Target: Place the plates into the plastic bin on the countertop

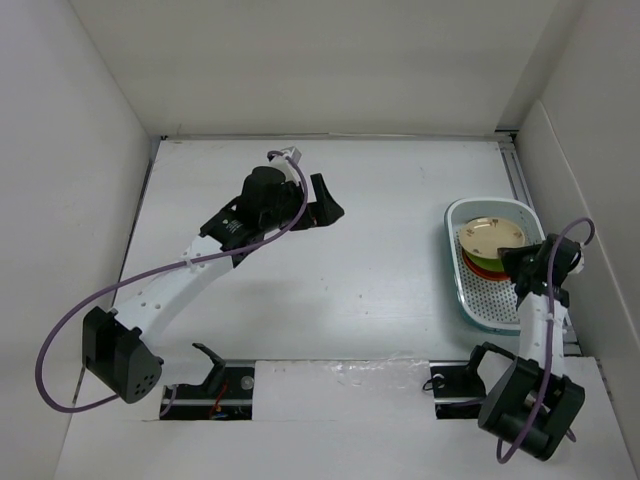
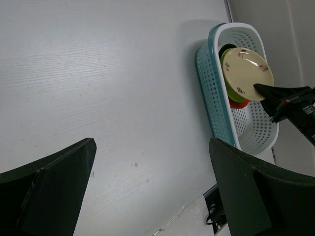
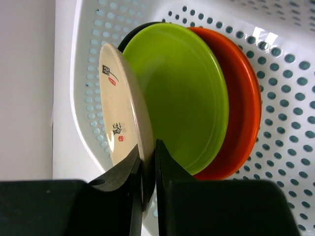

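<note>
As seen from above, right claw (image 3: 147,151) pinches the beige plate (image 3: 120,113) while left claw (image 2: 151,145) gapes.

**Four plates, one bin, two arms**

One plastic bin (image 1: 490,297) sits on the single worktop (image 1: 350,270). Four plates can be counted inside it, one of each colour:

- one beige plate (image 1: 491,236) with small dark and red markings
- one lime green plate (image 3: 182,93)
- one orange plate (image 3: 243,98)
- one black plate (image 3: 137,30), seen only as a sliver of rim behind the green one

There are two arms, each with one pincer, so two in all: the left pincer (image 1: 327,200) and the right pincer (image 3: 147,147). Each has two fingers.
</note>
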`<control>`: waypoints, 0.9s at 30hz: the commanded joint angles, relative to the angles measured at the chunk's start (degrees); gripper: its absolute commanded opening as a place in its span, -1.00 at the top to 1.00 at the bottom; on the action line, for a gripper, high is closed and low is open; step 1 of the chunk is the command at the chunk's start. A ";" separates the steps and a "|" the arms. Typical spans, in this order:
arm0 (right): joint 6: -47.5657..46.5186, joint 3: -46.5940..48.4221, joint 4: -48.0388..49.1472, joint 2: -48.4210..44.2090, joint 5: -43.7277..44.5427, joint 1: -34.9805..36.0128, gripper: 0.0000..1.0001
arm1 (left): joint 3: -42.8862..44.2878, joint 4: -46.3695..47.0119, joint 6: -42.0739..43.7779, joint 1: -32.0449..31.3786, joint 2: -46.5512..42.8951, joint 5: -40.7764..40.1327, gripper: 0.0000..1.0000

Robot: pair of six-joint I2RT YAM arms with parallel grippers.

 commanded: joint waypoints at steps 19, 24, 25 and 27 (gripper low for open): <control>-1.95 9.08 -9.42 -9.64 4.93 -1.13 -0.98 | -0.13 1.80 1.00 -0.11 -1.47 1.45 -1.00; -2.57 10.23 -10.13 -9.64 2.03 -1.13 -0.98 | 0.40 0.65 1.00 -0.11 -2.09 -1.18 -1.00; -3.26 11.53 -11.27 -9.64 1.42 -1.13 -0.98 | 0.40 0.65 1.00 -0.11 -2.09 -1.19 -1.00; -3.27 12.59 -13.02 -8.33 -0.33 -1.13 -0.98 | 0.40 0.04 1.00 -0.11 -2.09 -1.19 -1.00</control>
